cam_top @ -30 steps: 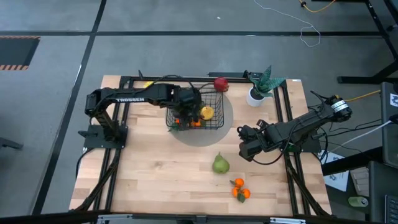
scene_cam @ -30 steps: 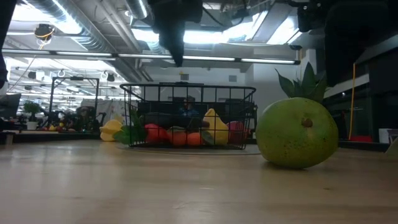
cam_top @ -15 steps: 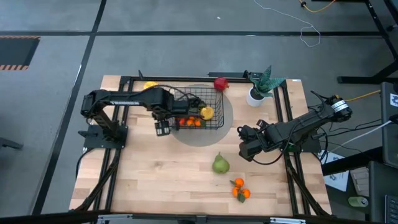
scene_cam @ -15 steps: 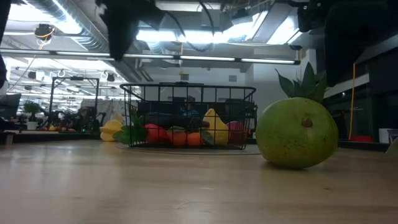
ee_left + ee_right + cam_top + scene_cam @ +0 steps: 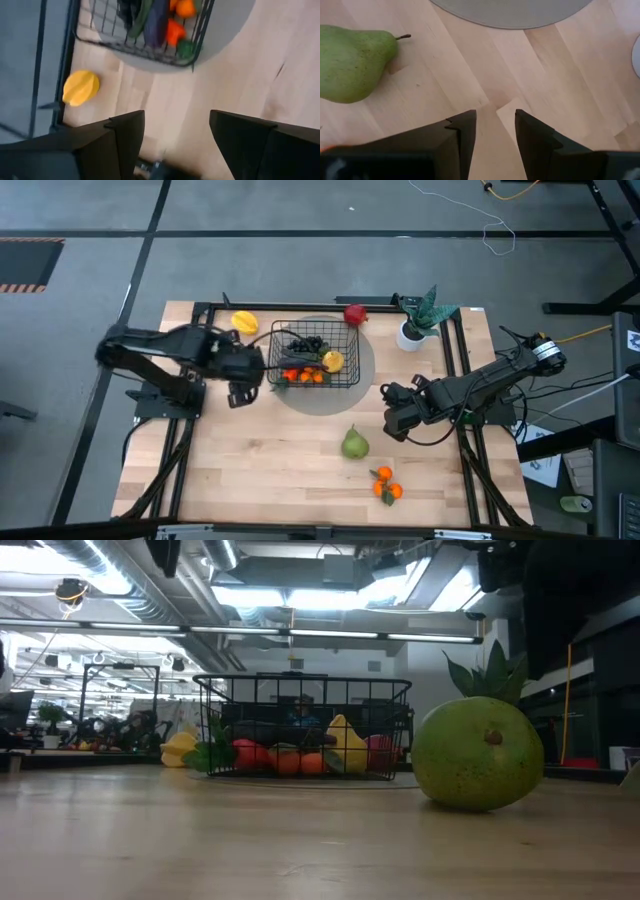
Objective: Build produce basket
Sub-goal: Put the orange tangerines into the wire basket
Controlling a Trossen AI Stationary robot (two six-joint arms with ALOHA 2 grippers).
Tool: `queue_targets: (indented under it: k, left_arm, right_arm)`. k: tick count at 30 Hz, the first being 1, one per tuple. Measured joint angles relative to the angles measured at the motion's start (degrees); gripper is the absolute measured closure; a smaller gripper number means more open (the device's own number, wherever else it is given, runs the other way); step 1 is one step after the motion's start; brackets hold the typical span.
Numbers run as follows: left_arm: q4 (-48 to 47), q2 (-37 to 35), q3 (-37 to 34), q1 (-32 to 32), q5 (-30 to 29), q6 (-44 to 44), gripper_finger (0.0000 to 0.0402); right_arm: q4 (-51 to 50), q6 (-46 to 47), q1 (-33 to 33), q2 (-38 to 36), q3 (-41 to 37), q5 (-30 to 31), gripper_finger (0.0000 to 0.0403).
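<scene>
The black wire basket (image 5: 315, 358) stands on a round grey mat (image 5: 362, 385) at the far middle of the table; it also shows in the low view (image 5: 305, 725). It holds dark grapes (image 5: 305, 344), a yellow fruit (image 5: 333, 361), orange pieces (image 5: 306, 376) and a purple eggplant (image 5: 156, 20). A yellow fruit (image 5: 244, 323) and a red fruit (image 5: 355, 314) lie on the table beside the basket. A green pear (image 5: 355, 444) and tangerines (image 5: 386, 486) lie nearer the front. My left gripper (image 5: 243, 385) is open and empty, left of the basket. My right gripper (image 5: 390, 408) is open and empty, right of the pear.
A white-potted green plant (image 5: 420, 320) stands at the far right. A black metal frame (image 5: 200, 310) runs along the table's edges. Bare wood lies at the near left (image 5: 250, 470). In the low view the pear (image 5: 478, 752) is close to the camera.
My left gripper has drawn back from above the basket toward the table's left edge and risen, empty. The basket and its produce have stayed where they were.
</scene>
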Motion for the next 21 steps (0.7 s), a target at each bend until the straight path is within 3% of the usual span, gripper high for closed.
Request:
queue_targets:
  k: [6, 12, 17, 21]
  left_arm:
    - [11.2, -9.9, -7.2, -3.7, -2.5, 0.3, 0.0189]
    - [30.3, -20.4, -23.4, -5.1, -3.1, 4.3, 0.0189]
    - [59.8, -26.6, -42.2, -5.1, -2.1, 9.8, 0.0189]
    - [86.3, -26.8, -57.6, -5.0, 7.3, 22.0, 0.0189]
  right_arm:
    - [0.7, -0.1, 0.0, 0.0, 0.0, 0.0, 0.0277]
    - [1.0, -0.1, 0.0, 0.0, 0.0, 0.0, 0.0277]
    - [1.1, -0.3, 0.0, 0.0, 0.0, 0.1, 0.0277]
    - [1.5, -0.3, 0.0, 0.0, 0.0, 0.1, 0.0277]
